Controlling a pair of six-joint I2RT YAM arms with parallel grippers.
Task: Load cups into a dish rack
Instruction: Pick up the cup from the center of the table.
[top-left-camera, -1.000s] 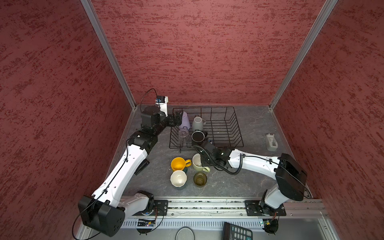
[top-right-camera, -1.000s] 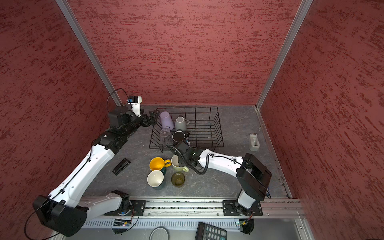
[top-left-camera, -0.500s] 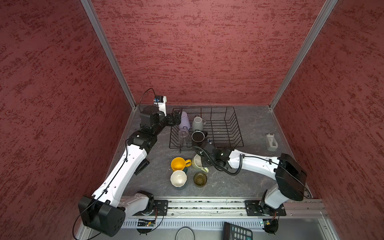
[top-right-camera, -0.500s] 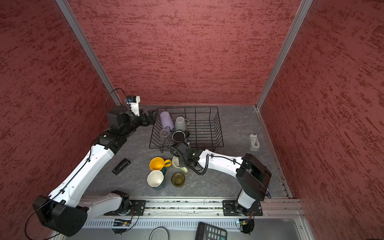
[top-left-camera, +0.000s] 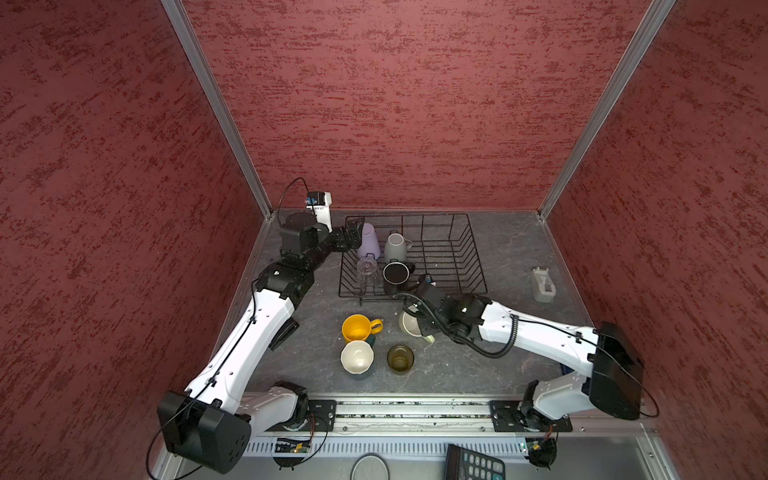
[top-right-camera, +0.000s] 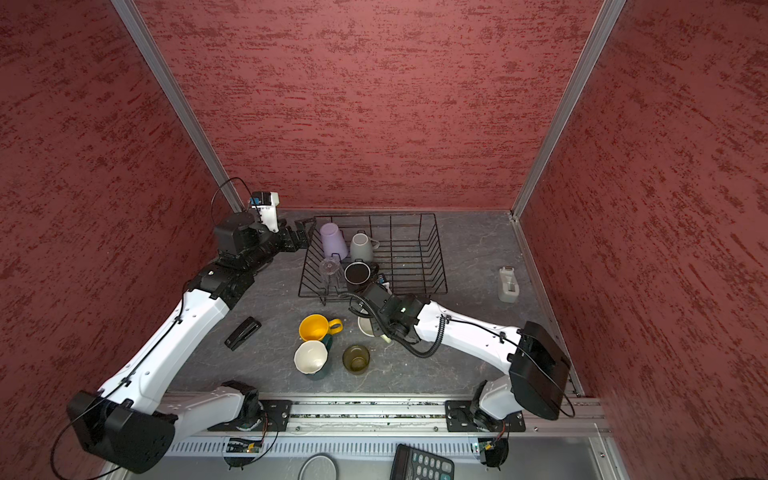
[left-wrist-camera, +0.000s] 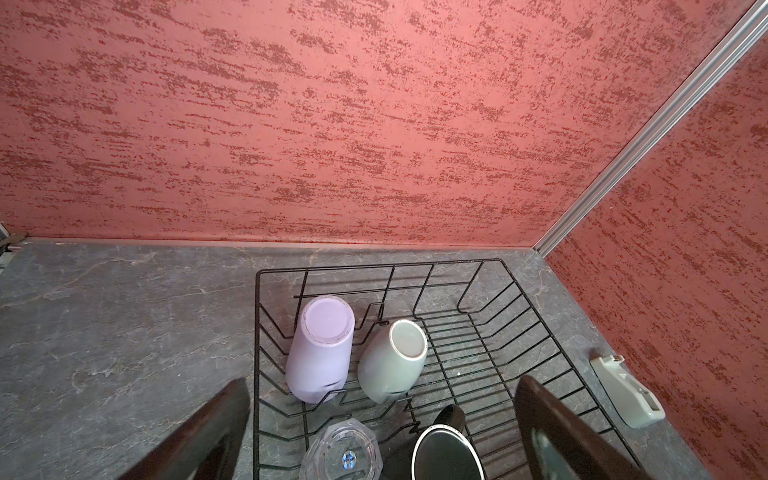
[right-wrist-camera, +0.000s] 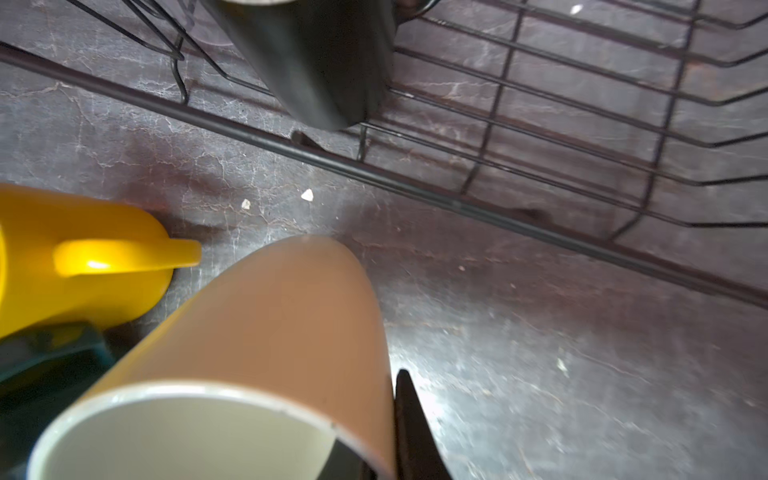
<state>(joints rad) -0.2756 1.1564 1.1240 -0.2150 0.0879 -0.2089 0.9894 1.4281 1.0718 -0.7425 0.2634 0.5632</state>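
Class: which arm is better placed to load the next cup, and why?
Right. The right gripper has its jaws shut on the pale green mug, just before the dish rack. The left gripper hangs open, holding nothing.

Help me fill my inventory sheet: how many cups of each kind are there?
Mugs: 5 (yellow mug, pale green mug, grey mug, dark teal mug, black mug)
Tumblers: 1 (lilac tumbler)
Glasses: 2 (clear glass, olive-brown glass)
Total: 8

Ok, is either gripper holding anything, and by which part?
Right gripper: shut on the pale green mug, pinching its wall at the rim. Left gripper: open, holding nothing.
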